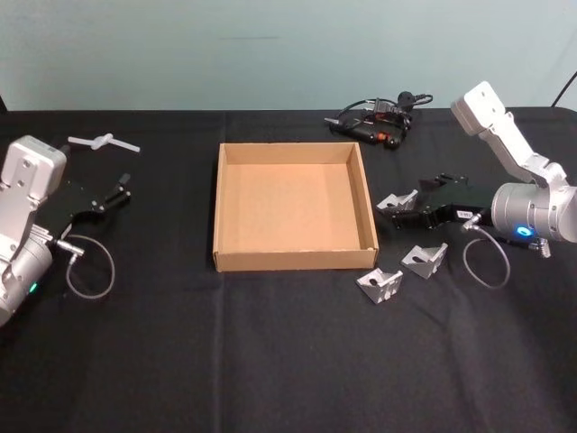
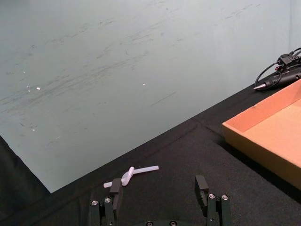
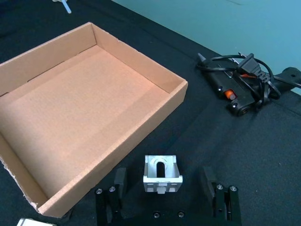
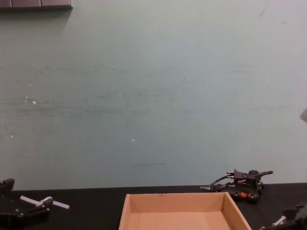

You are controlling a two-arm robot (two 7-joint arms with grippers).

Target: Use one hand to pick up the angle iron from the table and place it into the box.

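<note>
Closest to the robot lie two loose pieces on the table (image 1: 270, 361), off the box's near right corner: the near angle iron (image 1: 380, 285) and, just beside it, the second angle iron (image 1: 425, 260), both resting with their folded backs up. The third angle iron (image 3: 162, 165) sits farther back on the cloth, outside the box (image 1: 288, 260) and close to its right wall. Its slotted face is turned up toward the wrist camera, and the slot runs the way the fingers point.

The right gripper (image 3: 163, 170) is low over the table with its jaws spread to either side of this piece, a gap showing on each side (nothing clamped). A small white label on the gripper body is too small to read.

The box interior is bare cardboard, and the black tabletop in front of it is open. A glue gun (image 1: 379, 120) with its coiled cord lies beyond the box's far right corner.

The left gripper (image 2: 157, 180) is parked at the table's left side, jaws apart, near a white plastic piece (image 2: 131, 173).
</note>
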